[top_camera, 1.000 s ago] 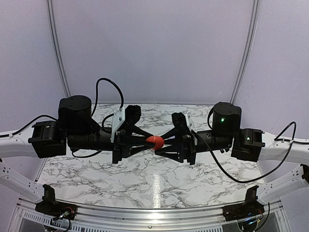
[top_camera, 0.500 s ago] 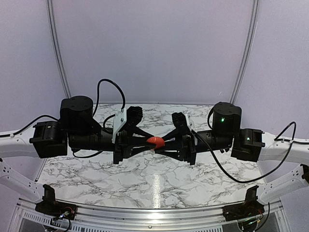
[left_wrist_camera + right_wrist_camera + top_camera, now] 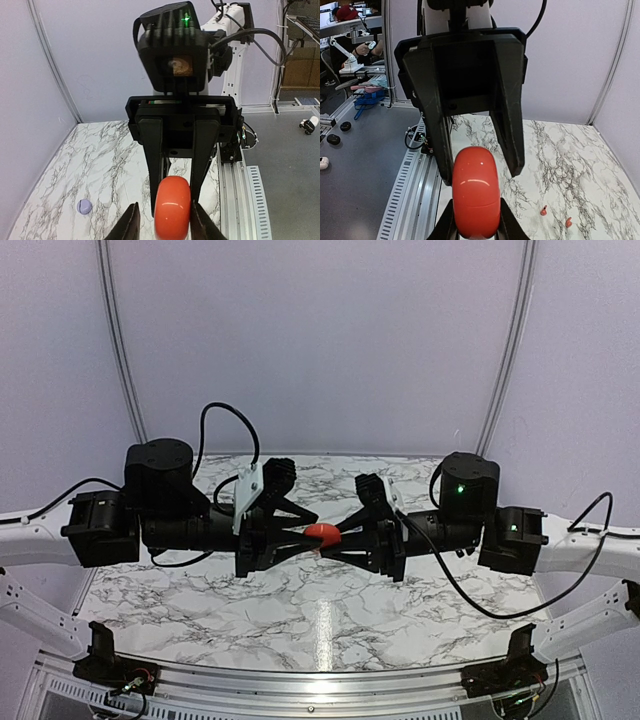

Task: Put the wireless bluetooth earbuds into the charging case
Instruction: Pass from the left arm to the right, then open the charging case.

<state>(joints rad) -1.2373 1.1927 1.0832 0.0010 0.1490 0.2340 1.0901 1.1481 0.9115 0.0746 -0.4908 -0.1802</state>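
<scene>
The red charging case [image 3: 321, 533] hangs closed in mid-air above the marble table, between my two grippers, which face each other. My right gripper [image 3: 337, 534] is shut on it; in the right wrist view both its fingers press the sides of the case [image 3: 476, 197]. My left gripper [image 3: 304, 532] stands open around the other end. In the left wrist view the case [image 3: 172, 205] touches one finger, with a gap to the other. Two tiny red earbuds [image 3: 543, 210] [image 3: 568, 221] lie on the table below, clear of both grippers.
A small lilac round piece [image 3: 84, 206] lies on the right half of the marble table [image 3: 300, 610]. White booth walls close in the back and sides. A metal rail [image 3: 320, 675] runs along the near edge by the arm bases.
My left gripper's jaws have spread apart and loosened off the case. My right gripper has closed tighter on it. The case has stayed in the same spot.
</scene>
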